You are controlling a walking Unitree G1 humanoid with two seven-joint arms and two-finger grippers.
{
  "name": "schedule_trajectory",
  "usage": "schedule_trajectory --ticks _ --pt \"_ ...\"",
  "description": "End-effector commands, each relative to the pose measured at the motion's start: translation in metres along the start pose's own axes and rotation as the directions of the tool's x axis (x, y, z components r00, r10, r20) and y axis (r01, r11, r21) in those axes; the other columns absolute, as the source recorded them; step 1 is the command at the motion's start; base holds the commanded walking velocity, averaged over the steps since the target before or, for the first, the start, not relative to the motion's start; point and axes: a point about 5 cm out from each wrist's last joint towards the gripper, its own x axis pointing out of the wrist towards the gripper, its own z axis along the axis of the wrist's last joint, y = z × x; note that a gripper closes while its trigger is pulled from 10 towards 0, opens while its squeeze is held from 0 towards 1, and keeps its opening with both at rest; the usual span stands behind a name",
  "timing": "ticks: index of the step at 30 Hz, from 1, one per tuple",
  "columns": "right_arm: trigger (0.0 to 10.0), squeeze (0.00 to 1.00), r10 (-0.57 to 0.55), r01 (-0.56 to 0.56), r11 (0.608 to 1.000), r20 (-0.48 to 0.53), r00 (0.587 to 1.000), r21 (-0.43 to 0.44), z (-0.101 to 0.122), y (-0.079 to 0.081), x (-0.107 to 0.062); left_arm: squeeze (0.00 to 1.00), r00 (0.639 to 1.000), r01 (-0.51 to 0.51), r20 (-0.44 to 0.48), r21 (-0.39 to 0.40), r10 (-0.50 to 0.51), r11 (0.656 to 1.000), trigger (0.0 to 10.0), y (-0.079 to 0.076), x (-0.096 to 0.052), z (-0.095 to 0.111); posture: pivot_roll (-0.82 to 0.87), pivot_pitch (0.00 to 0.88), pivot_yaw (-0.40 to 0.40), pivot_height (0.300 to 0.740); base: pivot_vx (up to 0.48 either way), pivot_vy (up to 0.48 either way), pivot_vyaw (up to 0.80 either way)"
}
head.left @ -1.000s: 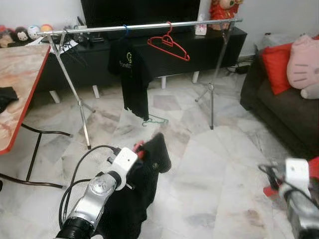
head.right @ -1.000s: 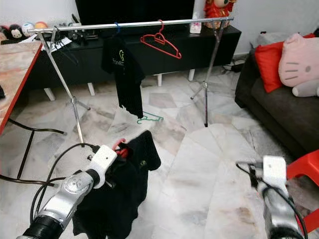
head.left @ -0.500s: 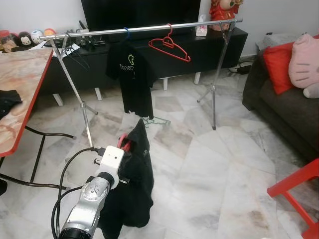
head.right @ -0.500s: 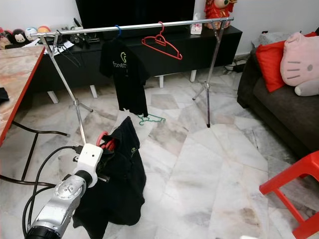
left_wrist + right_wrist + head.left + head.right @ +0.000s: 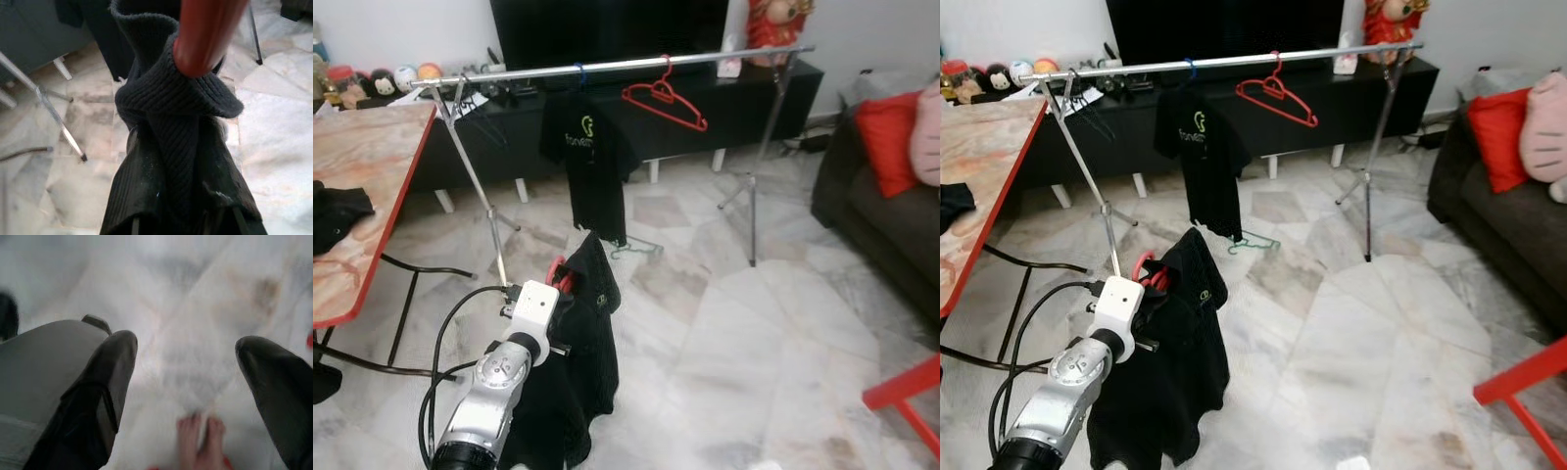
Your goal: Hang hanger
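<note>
A marble floor takes up most of the scene, with a black TV unit set along the back wall and a dark sofa with a red cushion seen on the right. A red-edged table is on the left, with a black cloth lying on it. A red chair is cut off at the lower right corner.

A silver rail on tripod legs is stretched across the room in front of the TV unit. A black shirt is hung on it from a blue hanger; a green logo and some lettering are printed on the chest, but the text is too small to be read (starts with "f", maybe). Beside it an empty red hanger is hung on the rail, tilted. A green hanger is left lying on the floor under the shirt.

A dark shirt on a red hanger is held up by the left gripper, well short of the rail and low in front of it. A small pale logo is printed on it, unreadable. The fingers are buried in fabric, so it can't be told how far they're closed.

The right gripper is hung at about table height over the floor, fingers spread wide, nothing held. Somebody's bare toes are seen between them.
</note>
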Motion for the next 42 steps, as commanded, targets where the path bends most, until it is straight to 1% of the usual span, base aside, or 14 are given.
schedule_trajectory --ticks 1,2,4,11,14,16,28,34,36,38,42 --pt "10.0 0.0 0.025 -0.027 0.999 -0.04 0.999 -0.035 -0.0122 0.0031 -0.0011 0.0 0.999 0.021 0.049 0.0 -0.021 1.0 10.0 -0.0075 0.004 0.0123 -0.06 0.0 0.024 0.74 0.48 0.0 0.0" --pt "10.0 0.0 0.029 -0.032 0.998 -0.041 0.999 -0.061 -0.0122 0.0034 -0.0011 0.0 0.999 0.022 0.046 0.003 -0.022 1.0 10.0 -0.0076 0.004 0.0118 -0.06 0.0 0.024 0.74 0.48 0.0 0.0" --pt "10.0 0.0 0.033 -0.036 0.996 -0.04 0.999 -0.078 -0.0119 0.0038 -0.0011 0.0 0.999 0.022 0.045 0.003 -0.022 1.0 10.0 -0.0075 0.004 0.0117 -0.06 0.0 0.025 0.74 0.48 0.0 0.0" --pt "10.0 0.0 0.049 -0.053 0.994 -0.043 0.998 -0.094 -0.0135 0.0063 -0.0014 0.0 0.999 0.022 0.043 0.007 -0.023 1.0 10.0 -0.0076 0.0048 0.012 -0.06 0.0 0.027 0.74 0.48 0.0 0.0" --pt "10.0 0.0 0.068 -0.074 0.989 -0.046 0.997 -0.127 -0.0162 0.0083 -0.0019 0.0 0.999 0.023 0.039 0.011 -0.023 1.0 10.0 -0.0079 0.005 0.0116 -0.06 0.0 0.028 0.74 0.48 0.0 0.0" --pt "10.0 0.0 0.074 -0.08 0.986 -0.047 0.996 -0.144 -0.0165 0.0093 -0.002 0.0 0.999 0.022 0.037 0.012 -0.023 1.0 10.0 -0.0078 0.0051 0.0108 -0.06 0.0 0.03 0.74 0.48 0.0 0.68" --pt "10.0 0.0 0.093 -0.101 0.979 -0.052 0.994 -0.177 -0.017 0.0117 -0.0022 0.0 1.0 0.014 0.024 0.017 -0.014 1.0 10.0 -0.0089 0.0075 0.0093 -0.07 0.0 0.027 0.74 0.48 0.0 0.8" --pt "10.0 0.0 0.098 -0.107 0.977 -0.053 0.994 -0.183 -0.0173 0.012 -0.0023 0.0 1.0 0.012 0.018 0.02 -0.012 1.0 10.0 -0.0097 0.0082 0.0085 -0.07 0.0 0.025 0.74 0.48 0.0 0.8" --pt "10.0 0.0 0.1 -0.108 0.979 -0.051 0.994 -0.174 -0.0166 0.0118 -0.0022 0.0 1.0 0.025 0.017 0.029 -0.025 0.999 10.0 -0.0108 0.0095 0.0093 -0.07 0.0 0.023 0.74 0.48 0.0 0.74" --pt "10.0 0.0 0.104 -0.11 0.984 -0.049 0.993 -0.143 -0.0156 0.0121 -0.0021 0.0 0.999 0.035 0.013 0.054 -0.036 0.998 10.0 -0.0125 0.0099 0.0085 -0.07 0.0 0.022 0.74 0.373 0.0 0.0" --pt "10.0 0.0 0.11 -0.115 0.984 -0.044 0.993 -0.138 -0.0149 0.0123 -0.0021 0.0 0.999 0.046 0.008 0.053 -0.047 0.998 10.0 -0.0173 0.0084 0.005 -0.07 0.0 0.017 0.74 0.0 0.0 0.0"
